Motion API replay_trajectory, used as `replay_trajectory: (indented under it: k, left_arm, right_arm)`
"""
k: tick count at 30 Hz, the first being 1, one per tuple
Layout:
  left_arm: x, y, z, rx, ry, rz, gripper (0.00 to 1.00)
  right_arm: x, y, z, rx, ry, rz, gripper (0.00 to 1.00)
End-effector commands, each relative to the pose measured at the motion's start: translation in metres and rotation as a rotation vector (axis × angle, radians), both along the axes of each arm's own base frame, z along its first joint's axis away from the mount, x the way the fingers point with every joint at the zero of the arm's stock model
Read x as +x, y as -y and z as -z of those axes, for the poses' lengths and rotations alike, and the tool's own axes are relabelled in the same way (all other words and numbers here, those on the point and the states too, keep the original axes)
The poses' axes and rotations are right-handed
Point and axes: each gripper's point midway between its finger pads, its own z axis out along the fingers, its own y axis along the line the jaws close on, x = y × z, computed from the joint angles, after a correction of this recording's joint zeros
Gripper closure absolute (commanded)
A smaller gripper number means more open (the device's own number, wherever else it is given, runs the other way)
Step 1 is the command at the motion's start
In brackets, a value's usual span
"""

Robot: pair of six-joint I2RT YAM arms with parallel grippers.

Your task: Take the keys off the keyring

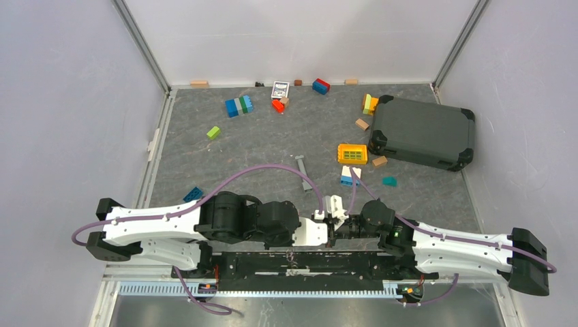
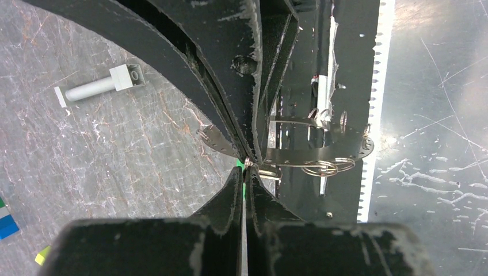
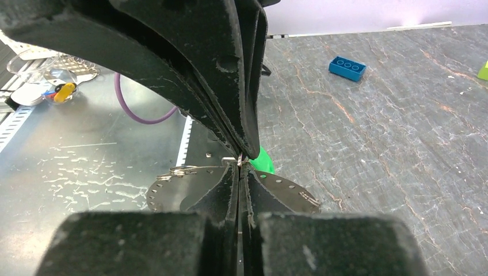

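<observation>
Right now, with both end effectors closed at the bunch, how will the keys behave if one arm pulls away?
The keyring looks thin, flat and metallic, so probably stiff and light. Threaded on its small wire rings, the keys would likely swing and slide along them. The keyring's shiny faces may slip in a pinch.

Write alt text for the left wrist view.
The left gripper, from below, and the right gripper, from above, meet tip to tip, jaws shut on a small wire ring on a flat metal keyring, with a green head showing at the pinch. A grey bar lies on the table at upper left.
</observation>
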Motion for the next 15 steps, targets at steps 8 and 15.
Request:
replay_trajectory:
  k: [8, 15]
  left_arm:
    - [0.002, 0.014, -0.026, -0.16, 0.016, -0.005, 0.8]
    - [0.0, 0.011, -0.041, -0.344, 0.0, -0.024, 0.64]
  right_arm:
    - [0.003, 0.008, -0.026, 0.128, 0.078, 0.029, 1.0]
    - [0.001, 0.017, -0.036, 0.177, 0.138, 0.031, 1.0]
